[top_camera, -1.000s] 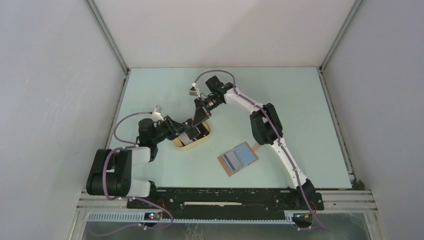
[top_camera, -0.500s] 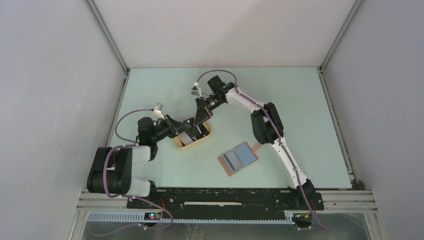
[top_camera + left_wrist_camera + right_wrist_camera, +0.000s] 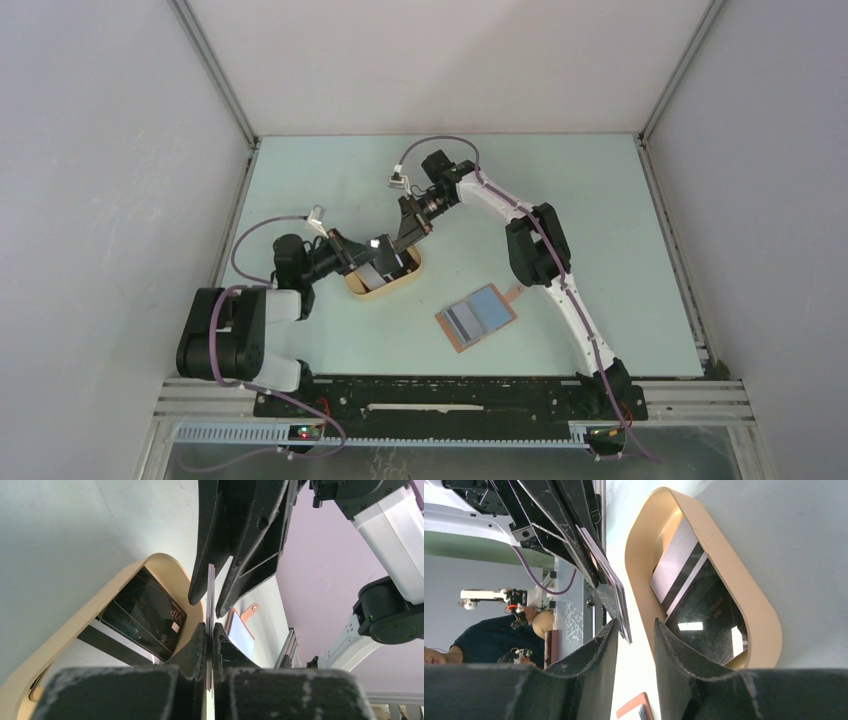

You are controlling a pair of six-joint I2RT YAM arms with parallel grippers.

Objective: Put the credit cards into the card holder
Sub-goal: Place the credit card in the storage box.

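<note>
Hand-over of the stack of credit cards above the tan tray
A second ago the right hand pinched the stack and the left hand was spread; now the left hand pinches it just above the tray, and the right hand is spread around it. In the tray lie a black card marked "VIP" and a pale grey card. The card holder lies open on the counter, right of the tray.
</note>
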